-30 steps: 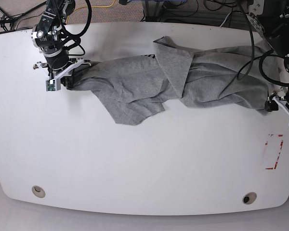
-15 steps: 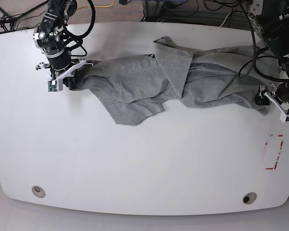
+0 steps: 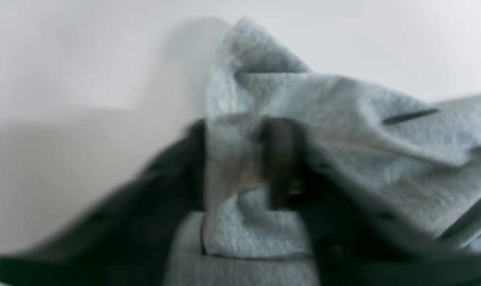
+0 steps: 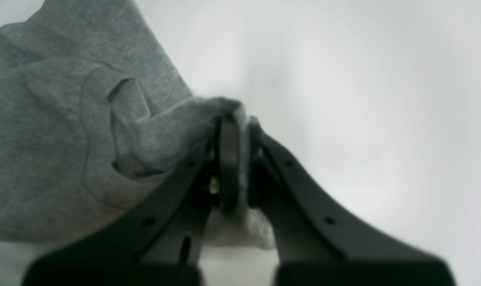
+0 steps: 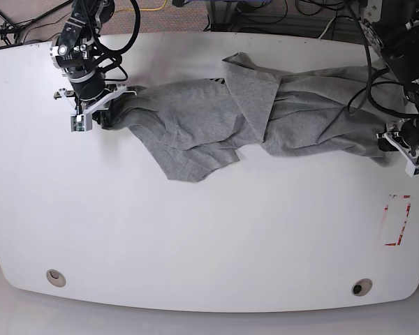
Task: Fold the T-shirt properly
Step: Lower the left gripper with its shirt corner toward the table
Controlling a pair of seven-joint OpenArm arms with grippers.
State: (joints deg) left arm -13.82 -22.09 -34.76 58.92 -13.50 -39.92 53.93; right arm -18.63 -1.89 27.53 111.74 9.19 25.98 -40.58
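While one T-shirt (image 5: 265, 118) is stretched in a crumpled band across the far half of the white table (image 5: 195, 237), it is held only at the right gripper's end. At the right gripper (image 4: 234, 159) a thin fold of grey cloth is pinched between jaws that are pressed nearly together, with bare table beyond the fingertips and the bulk of the shirt bunched off to one side. Around the left gripper (image 3: 240, 163) the picture is blurred; a peak of cloth is seen standing up between the dark fingers (image 3: 282, 159), which are set partly apart with fabric draped over and around them, so whether the cloth is truly gripped cannot be told. Two arms are counted, one at each end of the garment. Black cables (image 5: 377, 91) are trailed over the shirt just behind the left gripper. Nearer than that gripper, one red-outlined rectangle (image 5: 397, 220) is marked on the table, and two round holes (image 5: 55, 277) are set along the near edge, well apart from both tools
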